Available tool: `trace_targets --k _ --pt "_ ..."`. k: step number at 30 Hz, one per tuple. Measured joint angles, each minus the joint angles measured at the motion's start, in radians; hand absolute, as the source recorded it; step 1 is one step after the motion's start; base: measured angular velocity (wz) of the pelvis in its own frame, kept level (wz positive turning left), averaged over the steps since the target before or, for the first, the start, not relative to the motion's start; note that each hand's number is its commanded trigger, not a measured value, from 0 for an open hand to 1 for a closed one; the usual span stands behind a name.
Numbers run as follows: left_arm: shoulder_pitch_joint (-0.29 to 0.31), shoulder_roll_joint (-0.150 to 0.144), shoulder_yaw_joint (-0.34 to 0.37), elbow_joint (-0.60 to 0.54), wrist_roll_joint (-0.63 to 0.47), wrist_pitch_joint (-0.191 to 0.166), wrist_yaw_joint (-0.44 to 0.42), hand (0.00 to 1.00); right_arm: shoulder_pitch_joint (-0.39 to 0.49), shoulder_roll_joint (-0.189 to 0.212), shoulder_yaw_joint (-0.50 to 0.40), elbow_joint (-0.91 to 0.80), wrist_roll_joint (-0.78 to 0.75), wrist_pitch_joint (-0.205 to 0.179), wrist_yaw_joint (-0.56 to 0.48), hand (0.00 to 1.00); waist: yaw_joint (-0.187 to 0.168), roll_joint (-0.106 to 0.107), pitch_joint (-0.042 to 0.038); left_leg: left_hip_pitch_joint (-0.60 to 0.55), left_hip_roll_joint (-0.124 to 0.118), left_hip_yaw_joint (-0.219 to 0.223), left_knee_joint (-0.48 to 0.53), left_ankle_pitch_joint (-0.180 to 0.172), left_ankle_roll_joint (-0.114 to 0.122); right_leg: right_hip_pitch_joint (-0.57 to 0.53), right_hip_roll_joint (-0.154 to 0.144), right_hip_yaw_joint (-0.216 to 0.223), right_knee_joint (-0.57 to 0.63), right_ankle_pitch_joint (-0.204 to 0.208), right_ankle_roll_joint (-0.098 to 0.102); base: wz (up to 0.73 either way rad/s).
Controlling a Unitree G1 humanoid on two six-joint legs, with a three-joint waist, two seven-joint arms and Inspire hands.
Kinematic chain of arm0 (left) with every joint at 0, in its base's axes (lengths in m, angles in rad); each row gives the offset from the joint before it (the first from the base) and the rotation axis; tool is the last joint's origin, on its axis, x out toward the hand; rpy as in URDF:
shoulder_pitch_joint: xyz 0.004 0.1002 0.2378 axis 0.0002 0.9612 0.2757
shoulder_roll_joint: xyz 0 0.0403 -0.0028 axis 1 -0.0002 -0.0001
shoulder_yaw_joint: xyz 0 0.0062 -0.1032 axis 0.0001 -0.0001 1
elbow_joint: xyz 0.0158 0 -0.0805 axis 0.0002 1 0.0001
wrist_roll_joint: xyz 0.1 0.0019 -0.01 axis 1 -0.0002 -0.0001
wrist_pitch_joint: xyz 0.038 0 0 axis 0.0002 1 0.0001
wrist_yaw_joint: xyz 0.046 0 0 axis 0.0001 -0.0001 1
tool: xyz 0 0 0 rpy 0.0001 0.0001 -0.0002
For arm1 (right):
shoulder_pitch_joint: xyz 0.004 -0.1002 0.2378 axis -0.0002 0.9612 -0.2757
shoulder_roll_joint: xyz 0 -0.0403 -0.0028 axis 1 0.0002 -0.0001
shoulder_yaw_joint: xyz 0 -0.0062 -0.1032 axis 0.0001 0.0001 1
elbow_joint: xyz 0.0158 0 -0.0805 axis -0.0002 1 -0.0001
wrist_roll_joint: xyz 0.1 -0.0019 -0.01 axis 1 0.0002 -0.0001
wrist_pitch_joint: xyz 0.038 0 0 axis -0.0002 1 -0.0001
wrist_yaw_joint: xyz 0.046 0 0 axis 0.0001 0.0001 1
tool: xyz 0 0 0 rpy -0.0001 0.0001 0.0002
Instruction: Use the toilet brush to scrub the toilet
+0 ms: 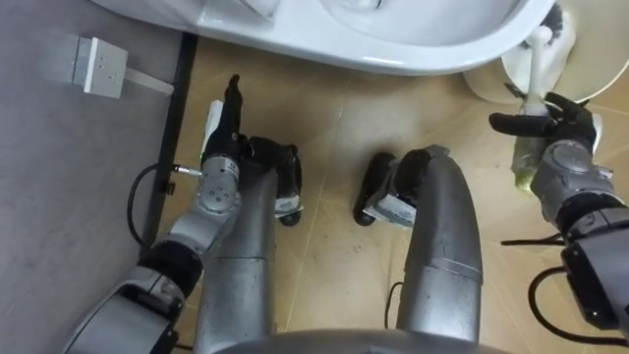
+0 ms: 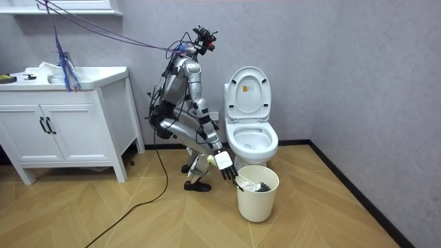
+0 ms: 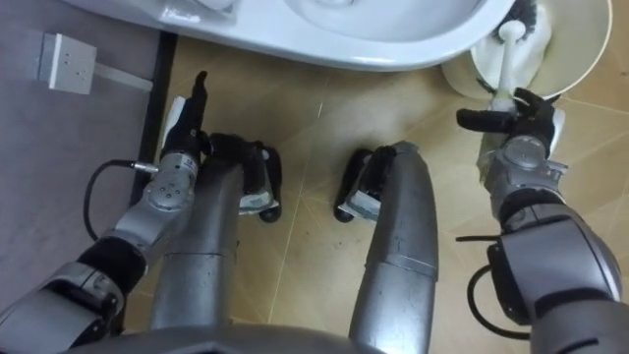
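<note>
The white toilet bowl (image 1: 393,44) lies across the top of the eye views, its lid raised in the room view. To its right stands a cream bin (image 1: 486,87). A white toilet brush (image 1: 536,64) leans in it, with dark bristles at the far end. My right hand (image 1: 545,126) is over the bin's near rim, open around the brush's handle. In the room view I crouch beside the toilet (image 2: 251,131), and that right hand (image 2: 226,165) reaches down to the bin (image 2: 258,196). My left hand (image 1: 228,108) hangs by the wall with straight fingers, holding nothing.
A grey wall with a white socket box (image 1: 93,64) and dark skirting (image 1: 179,93) runs along my left. The floor is wooden. In the room view a white vanity cabinet (image 2: 62,124) stands at the room view's left.
</note>
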Motion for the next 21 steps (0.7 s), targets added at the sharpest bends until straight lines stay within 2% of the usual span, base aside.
trace_targets --k 7,14,19,21 --pt "0.021 0.028 0.001 0.000 0.003 0.000 -0.025 0.00 0.070 -0.002 -0.001 0.014 0.067 -0.001 0.079 1.00 -0.023 -0.001 -0.0003 0.031 0.002 0.002 -0.004 -0.016 0.001 0.037 -0.002 -0.009 -0.012 -0.004 0.001 -0.02" --pt "0.025 0.029 0.002 -0.003 0.003 0.000 -0.049 0.00 0.075 -0.001 -0.001 0.017 0.072 0.012 0.113 1.00 -0.035 0.000 -0.0005 0.052 0.003 0.000 -0.005 -0.023 0.010 0.065 -0.001 -0.014 -0.025 -0.004 0.011 -0.01" --pt "0.036 0.028 0.002 -0.003 0.002 0.000 -0.050 0.00 0.085 0.011 -0.001 0.024 0.072 0.024 0.122 1.00 -0.024 0.000 -0.0008 0.093 0.007 -0.007 -0.033 -0.023 0.010 0.114 0.007 -0.026 -0.064 0.005 0.017 -0.05" --pt "0.050 0.029 0.005 -0.002 0.001 0.000 -0.050 0.00 0.095 0.016 0.000 0.031 0.067 0.025 0.123 1.00 -0.008 0.000 -0.0010 0.133 0.018 0.004 -0.066 -0.019 0.016 0.150 0.018 -0.026 -0.104 0.017 0.021 -0.16"
